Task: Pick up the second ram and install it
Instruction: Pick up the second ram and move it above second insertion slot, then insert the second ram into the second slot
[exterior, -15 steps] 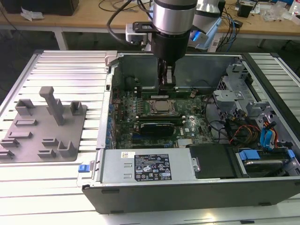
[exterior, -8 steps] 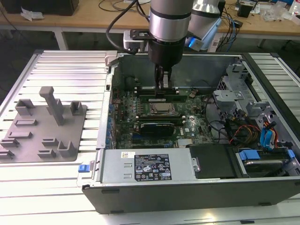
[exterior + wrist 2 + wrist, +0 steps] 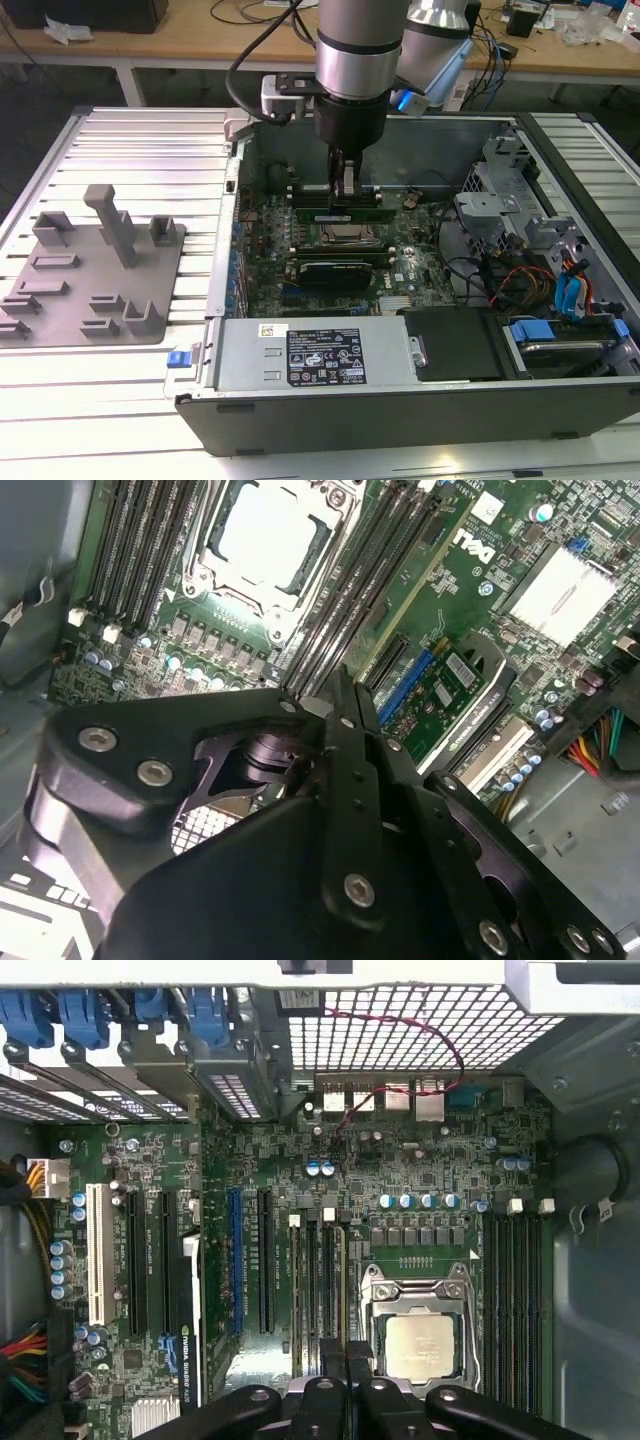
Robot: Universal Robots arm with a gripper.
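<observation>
The gripper (image 3: 346, 200) reaches straight down into the open computer case (image 3: 400, 420), just behind the processor socket (image 3: 345, 237) as the exterior view shows it. Its two black fingers (image 3: 333, 1360) are drawn almost together, with only a thin slit between them. That slit lies in line with the top edge of the second ram (image 3: 372, 214), and the fingers look closed on that edge.

The second ram hangs on edge from the fingers above the board, not yet in a slot, and runs parallel to the socket's side. In the first wrist view the stick (image 3: 342, 1280) runs away from the gripper (image 3: 347, 1355) alongside the socket (image 3: 425, 1345). Another stick (image 3: 302, 1280) stands a couple of slots farther from the socket. In the second wrist view the gripper (image 3: 340, 680) sits over the same bank of slots, with the socket (image 3: 268, 535) beyond it.

On the other side of the socket from the ram, a black expansion card (image 3: 335, 270) lies across the motherboard (image 3: 265, 240). Farther still on that side is the silver power supply (image 3: 315, 355). Well away from the socket, outside the case, a grey holder tray (image 3: 95, 270) rests on the ridged surface (image 3: 150, 150).
</observation>
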